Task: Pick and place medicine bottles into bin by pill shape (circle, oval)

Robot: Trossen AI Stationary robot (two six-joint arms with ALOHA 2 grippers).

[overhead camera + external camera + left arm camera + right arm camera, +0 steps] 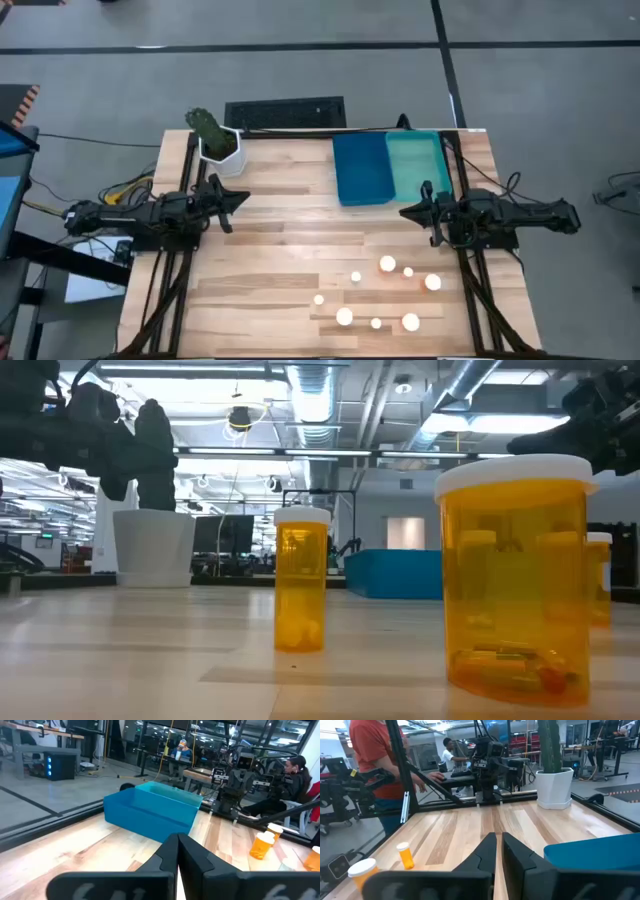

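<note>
Medicine bottles (387, 264) untouched on the counter (280, 250)
Light, rigid, smooth plastic; grip mid-body below cap; left pincer (238, 199) clenched and right pincer (408, 211) slightly open, both empty.

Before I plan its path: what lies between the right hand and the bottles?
Only bare tabletop, in the high view, between the right hand and the bottles.

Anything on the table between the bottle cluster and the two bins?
Nothing visible. In the high view the medicine bottles stand as a group near the table's front right, and the blue bin and teal bin sit at the back. Only bare wood lies between. The right end effector hovers beside that path, fingers slightly open.
</note>
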